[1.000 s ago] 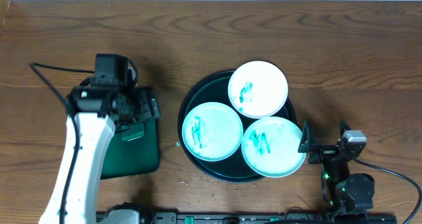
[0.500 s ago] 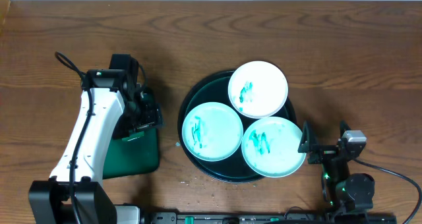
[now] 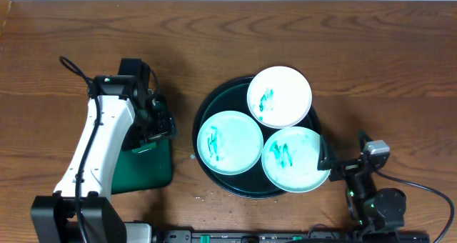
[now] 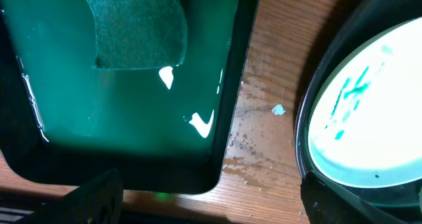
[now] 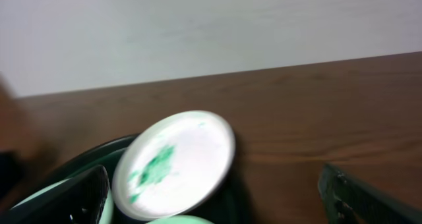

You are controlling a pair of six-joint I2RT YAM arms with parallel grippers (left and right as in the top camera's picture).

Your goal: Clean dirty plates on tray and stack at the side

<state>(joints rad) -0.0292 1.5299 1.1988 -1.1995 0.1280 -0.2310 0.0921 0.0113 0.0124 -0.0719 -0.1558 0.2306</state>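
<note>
- Brown wooden table (image 3: 400, 57) carries everything, and a pale wall closes it at the far side in the right wrist view.
- The right gripper (image 3: 330, 163) is spread wide. Its two dark fingers (image 5: 72, 197) stand at the lower corners of its own view, and nothing is held between them.
- The left gripper (image 3: 156, 125) is spread wide too and is empty. It hangs over the small rectangular green tray (image 3: 146, 173), where a dark green sponge (image 4: 135, 26) lies a little beyond the fingers.
- The large round black tray with a raised rim (image 3: 221, 98) stands between the two arms.
- On it lies the near-right plate (image 3: 295, 158), small, round and white with teal scribbles. It juts over the rim toward the right gripper, which is at its edge. Whether they touch, I cannot tell.
- The near-left plate (image 3: 230, 141), of the same kind, is the closest one to the left gripper, but bare wood lies between them. The far plate (image 3: 279, 96) is well apart from both grippers.
- I judge that the coming move turns on one relation: the near-right plate lies to the left of the right gripper, so this arm is the nearer one. A plate is round, so no long axis matters, only the overhanging rim.
- No plate is stacked at the side yet, so the task seems to be at its start.
- Small white crumbs (image 4: 278, 109) lie on the wood between the two trays.
</note>
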